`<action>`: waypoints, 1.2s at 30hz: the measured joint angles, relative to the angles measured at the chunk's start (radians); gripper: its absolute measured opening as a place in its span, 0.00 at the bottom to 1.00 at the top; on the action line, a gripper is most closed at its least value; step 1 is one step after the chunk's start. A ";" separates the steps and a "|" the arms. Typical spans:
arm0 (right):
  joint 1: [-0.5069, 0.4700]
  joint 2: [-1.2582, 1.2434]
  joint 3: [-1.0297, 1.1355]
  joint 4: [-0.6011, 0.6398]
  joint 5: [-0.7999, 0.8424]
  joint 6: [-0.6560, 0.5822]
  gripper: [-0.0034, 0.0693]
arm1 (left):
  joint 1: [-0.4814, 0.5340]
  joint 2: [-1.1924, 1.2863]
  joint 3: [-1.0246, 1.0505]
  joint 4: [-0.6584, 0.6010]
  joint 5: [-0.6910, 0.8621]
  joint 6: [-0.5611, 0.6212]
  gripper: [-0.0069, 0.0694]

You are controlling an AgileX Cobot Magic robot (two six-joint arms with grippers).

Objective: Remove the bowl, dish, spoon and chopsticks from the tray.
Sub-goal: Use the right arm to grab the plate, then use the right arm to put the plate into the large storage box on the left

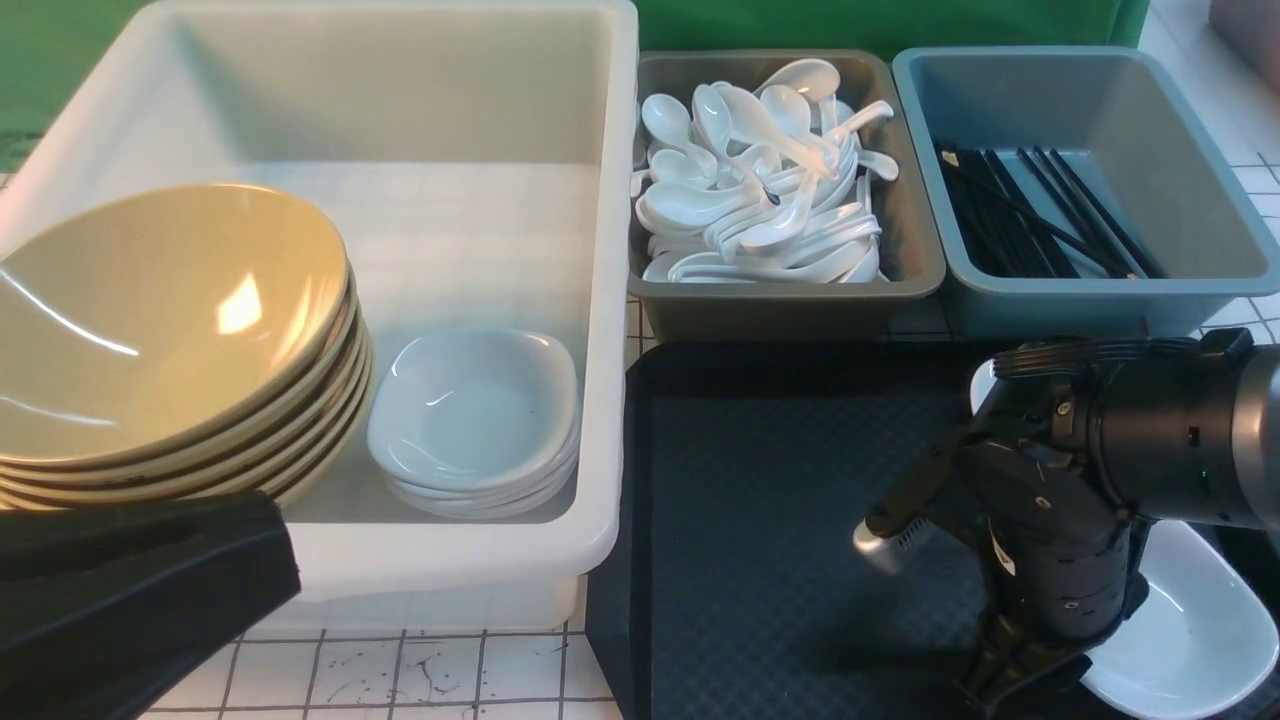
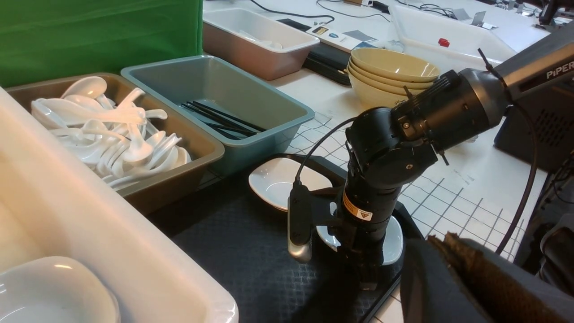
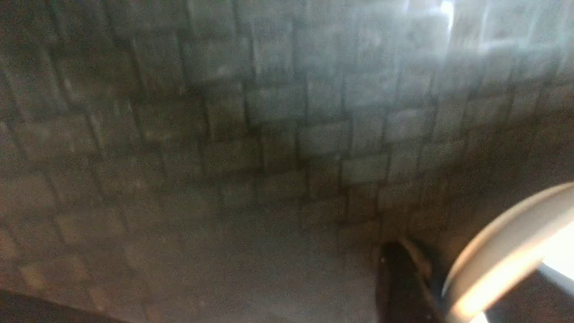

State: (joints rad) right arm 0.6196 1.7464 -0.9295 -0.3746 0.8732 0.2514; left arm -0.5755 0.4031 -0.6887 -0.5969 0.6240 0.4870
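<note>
One hand (image 1: 1005, 688) points down at dish (image 1: 1195, 635).

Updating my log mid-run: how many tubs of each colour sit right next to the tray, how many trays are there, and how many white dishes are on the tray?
White tub: 1
Grey tub: 1
Blue tub: 1
Black tray: 1
White dishes on the tray: 2
Total: 6

white tub (image 1: 400, 90), grey tub (image 1: 780, 312), perhaps green cloth (image 1: 880, 25)

Right claw (image 1: 1000, 690) pointing straight down, left claw (image 1: 200, 570) closed, held high
</note>
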 joint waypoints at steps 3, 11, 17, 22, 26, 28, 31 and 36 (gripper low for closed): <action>0.000 0.001 0.002 0.001 0.060 -0.027 0.25 | 0.000 0.000 0.000 0.000 0.002 0.000 0.09; 0.047 -0.121 0.001 0.070 0.138 -0.074 0.13 | 0.000 0.000 0.000 0.015 0.025 0.000 0.09; 0.140 -0.326 -0.071 0.122 0.275 -0.062 0.12 | 0.000 0.000 0.000 0.066 0.030 -0.008 0.09; 0.195 -0.389 -0.300 0.119 0.298 -0.120 0.12 | 0.005 0.000 0.000 0.212 0.033 -0.129 0.09; 0.273 -0.354 -0.545 0.117 0.276 -0.302 0.12 | 0.010 0.000 0.000 0.416 0.041 -0.334 0.09; 0.319 -0.312 -0.651 0.116 0.231 -0.400 0.12 | 0.010 0.000 0.000 0.527 0.051 -0.439 0.09; 0.367 -0.218 -0.793 0.117 0.141 -0.537 0.12 | 0.010 0.000 -0.005 0.656 0.080 -0.591 0.09; 0.412 -0.023 -0.956 0.125 0.053 -0.689 0.12 | 0.010 0.000 -0.058 0.823 0.149 -0.806 0.09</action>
State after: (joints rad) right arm 1.0316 1.7236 -1.8851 -0.2494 0.9261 -0.4375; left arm -0.5653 0.4031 -0.7464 0.2259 0.7725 -0.3185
